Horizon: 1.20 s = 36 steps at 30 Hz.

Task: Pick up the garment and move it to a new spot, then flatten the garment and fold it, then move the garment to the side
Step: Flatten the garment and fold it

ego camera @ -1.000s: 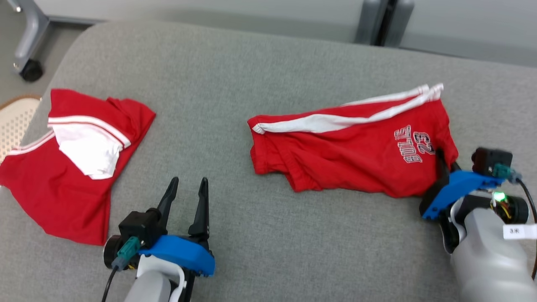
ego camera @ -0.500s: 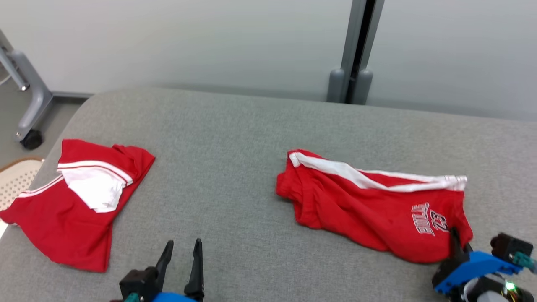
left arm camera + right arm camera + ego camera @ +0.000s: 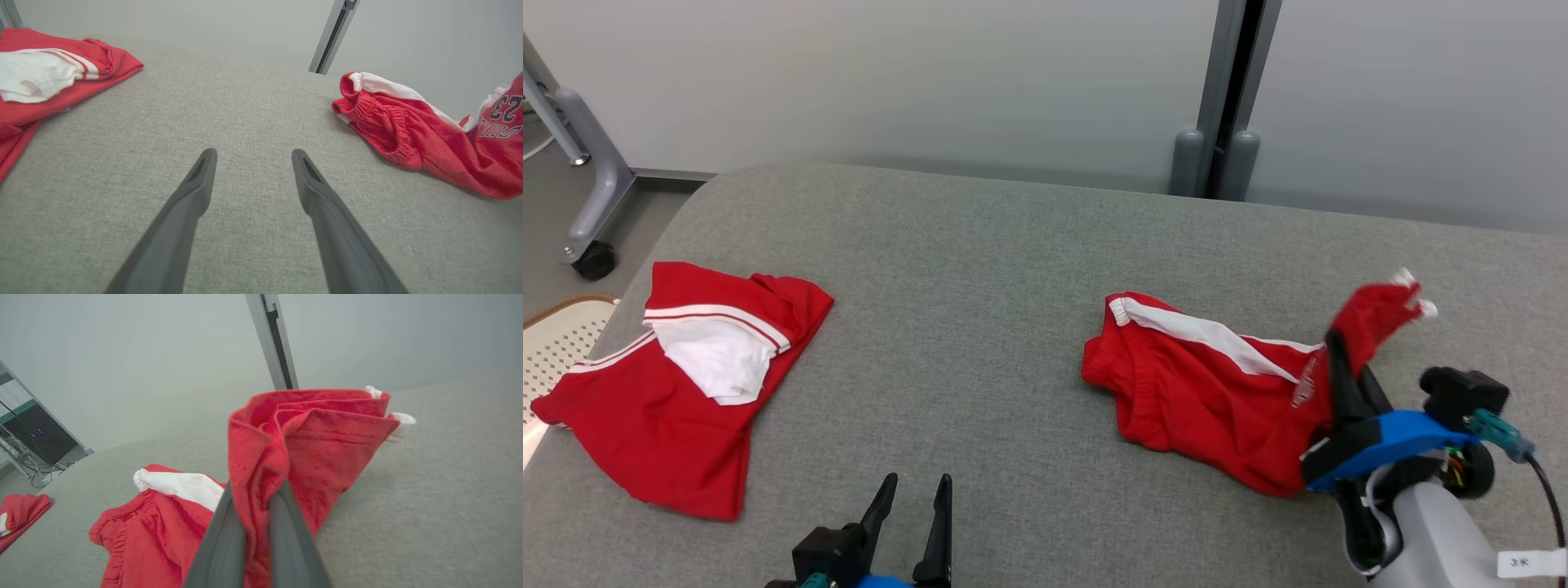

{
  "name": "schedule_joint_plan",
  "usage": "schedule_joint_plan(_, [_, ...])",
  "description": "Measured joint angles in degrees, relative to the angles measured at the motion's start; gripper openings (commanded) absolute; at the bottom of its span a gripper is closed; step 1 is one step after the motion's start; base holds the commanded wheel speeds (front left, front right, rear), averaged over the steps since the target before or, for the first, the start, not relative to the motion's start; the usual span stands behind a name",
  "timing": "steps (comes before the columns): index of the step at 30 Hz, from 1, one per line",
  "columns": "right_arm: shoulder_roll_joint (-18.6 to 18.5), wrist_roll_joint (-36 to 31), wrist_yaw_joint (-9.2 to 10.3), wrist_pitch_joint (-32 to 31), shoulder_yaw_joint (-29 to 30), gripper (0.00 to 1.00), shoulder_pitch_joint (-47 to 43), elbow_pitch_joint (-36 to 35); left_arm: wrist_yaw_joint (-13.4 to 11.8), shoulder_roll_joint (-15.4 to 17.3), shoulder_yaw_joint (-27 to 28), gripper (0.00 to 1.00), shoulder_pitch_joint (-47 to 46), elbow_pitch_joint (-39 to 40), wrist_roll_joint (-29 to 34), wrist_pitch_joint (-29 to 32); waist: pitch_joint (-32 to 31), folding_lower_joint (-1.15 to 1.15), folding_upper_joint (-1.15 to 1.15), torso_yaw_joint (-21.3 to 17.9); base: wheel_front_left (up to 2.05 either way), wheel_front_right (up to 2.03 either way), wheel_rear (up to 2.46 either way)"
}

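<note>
Right hand [image 3: 1336, 347]: clamped on one end of the red shorts [image 3: 1201, 396], which is raised.
Left hand [image 3: 918, 483]: fingers apart, empty.
Shorts: other end rests on the table [image 3: 980, 278], right side.

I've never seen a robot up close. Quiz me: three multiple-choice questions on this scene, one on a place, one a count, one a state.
1. Where on the grey surface does the untouched garment lie?
A. its left end
B. its middle
C. its right end

2. How many red garments are there?
A. one
B. two
C. three

3. The right gripper is:
A. open above the cloth
B. shut on the red shorts
C. resting on bare surface

Answers:
1 A, it lies by the left edge.
2 B, that garment plus the shorts.
3 B, red cloth is pinched between its fingers.
</note>
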<state>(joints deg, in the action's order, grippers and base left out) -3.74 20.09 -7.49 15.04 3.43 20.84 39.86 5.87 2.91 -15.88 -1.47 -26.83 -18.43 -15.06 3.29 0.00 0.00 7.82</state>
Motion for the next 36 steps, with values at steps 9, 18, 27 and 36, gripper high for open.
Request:
schedule_joint_plan(9, [0.9, 5.2, 0.0, -0.8, -21.2, 0.0, 4.2, -3.6, 0.4, 0.0, -1.5, 1.0, -1.1, -0.9, -0.7, 0.0, 0.5, 0.0, 0.0, 3.3, 0.0, 0.0, 0.0])
schedule_joint_plan(18, [1.0, 9.2, 0.0, -0.3, -29.6, 1.0, 6.6, 5.6, 0.5, 0.0, -0.4, 1.0, -1.3, -2.6, -0.4, 0.0, 1.7, 0.0, 0.0, 6.9, 0.0, 0.0, 0.0])
schedule_joint_plan(27, [1.0, 6.7, 0.0, 0.0, -25.6, 1.0, 5.0, -3.1, 0.3, 0.0, 5.6, 1.0, -2.0, -0.3, 3.7, 0.0, 1.2, 0.0, 0.0, 2.7, 0.0, 0.0, 0.0])
schedule_joint_plan(36, [0.8, -5.3, 0.0, 0.0, -9.2, 1.0, -4.5, -7.3, -2.0, 0.2, 8.6, 1.0, -1.3, 3.4, 11.4, 0.0, -1.6, 0.0, 0.0, -2.5, 0.0, 0.0, 0.0])
